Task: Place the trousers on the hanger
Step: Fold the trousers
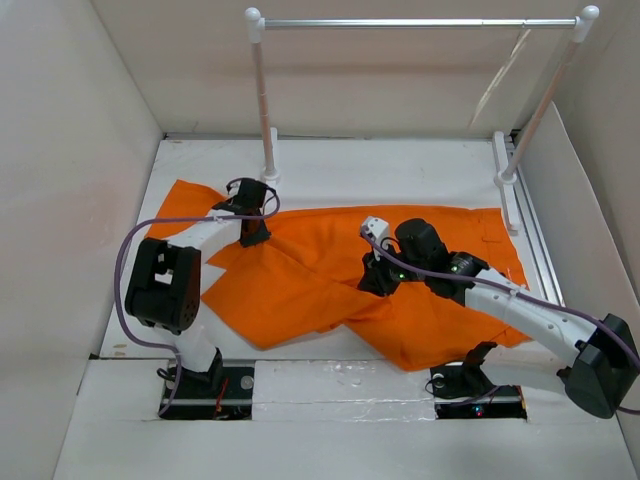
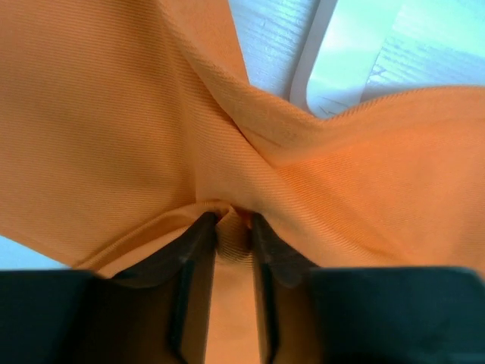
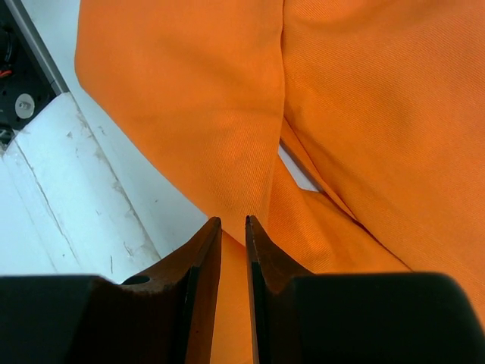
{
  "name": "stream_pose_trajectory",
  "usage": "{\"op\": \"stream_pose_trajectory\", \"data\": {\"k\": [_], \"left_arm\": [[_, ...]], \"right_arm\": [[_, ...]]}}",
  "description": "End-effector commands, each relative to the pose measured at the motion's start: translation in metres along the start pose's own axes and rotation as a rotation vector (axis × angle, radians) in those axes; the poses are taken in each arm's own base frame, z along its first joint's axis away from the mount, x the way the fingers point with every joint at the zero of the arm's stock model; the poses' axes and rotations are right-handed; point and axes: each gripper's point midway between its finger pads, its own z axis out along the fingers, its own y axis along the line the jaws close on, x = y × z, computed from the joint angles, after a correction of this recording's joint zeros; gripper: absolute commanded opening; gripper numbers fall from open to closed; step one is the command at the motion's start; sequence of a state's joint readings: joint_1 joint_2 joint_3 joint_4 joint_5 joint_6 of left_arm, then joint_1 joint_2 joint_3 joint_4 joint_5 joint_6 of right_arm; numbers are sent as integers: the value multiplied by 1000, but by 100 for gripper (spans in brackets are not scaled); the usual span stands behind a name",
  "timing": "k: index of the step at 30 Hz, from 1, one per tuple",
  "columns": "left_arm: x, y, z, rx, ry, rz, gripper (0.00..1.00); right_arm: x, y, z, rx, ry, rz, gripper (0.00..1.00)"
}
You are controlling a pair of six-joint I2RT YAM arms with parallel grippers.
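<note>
The orange trousers (image 1: 300, 275) lie spread and creased across the white table, legs to the left, waist to the right. My left gripper (image 1: 254, 236) is at their far left part, shut on a pinched fold of cloth (image 2: 231, 220). The trousers fill the left wrist view (image 2: 98, 114). My right gripper (image 1: 378, 284) is at the trousers' middle, its jaws nearly together but empty, with orange cloth (image 3: 364, 91) draped beyond it. A thin cream-white streak of light shows slanted on the back wall at the right, far from both grippers.
A rack with white posts and a silver bar (image 1: 410, 22) stands at the back; its left post foot (image 1: 270, 175) is just behind my left gripper. White walls close in both sides. A raised white ledge (image 3: 68, 197) runs along the near edge.
</note>
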State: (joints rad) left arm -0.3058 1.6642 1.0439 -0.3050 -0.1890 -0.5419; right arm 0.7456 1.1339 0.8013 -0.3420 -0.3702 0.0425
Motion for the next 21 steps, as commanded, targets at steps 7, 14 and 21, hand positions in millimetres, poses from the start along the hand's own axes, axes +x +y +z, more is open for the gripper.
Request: {"op": "stream_pose_trajectory", "data": {"k": [7, 14, 21], "left_arm": [[-23, 12, -25, -63, -71, -20, 5], [-38, 38, -77, -112, -145, -29, 0], [-96, 72, -182, -140, -407, -188, 0]], "right_arm": [[-9, 2, 2, -11, -34, -24, 28], [-6, -23, -7, 86, -3, 3, 50], [5, -52, -27, 199, -8, 78, 59]]}}
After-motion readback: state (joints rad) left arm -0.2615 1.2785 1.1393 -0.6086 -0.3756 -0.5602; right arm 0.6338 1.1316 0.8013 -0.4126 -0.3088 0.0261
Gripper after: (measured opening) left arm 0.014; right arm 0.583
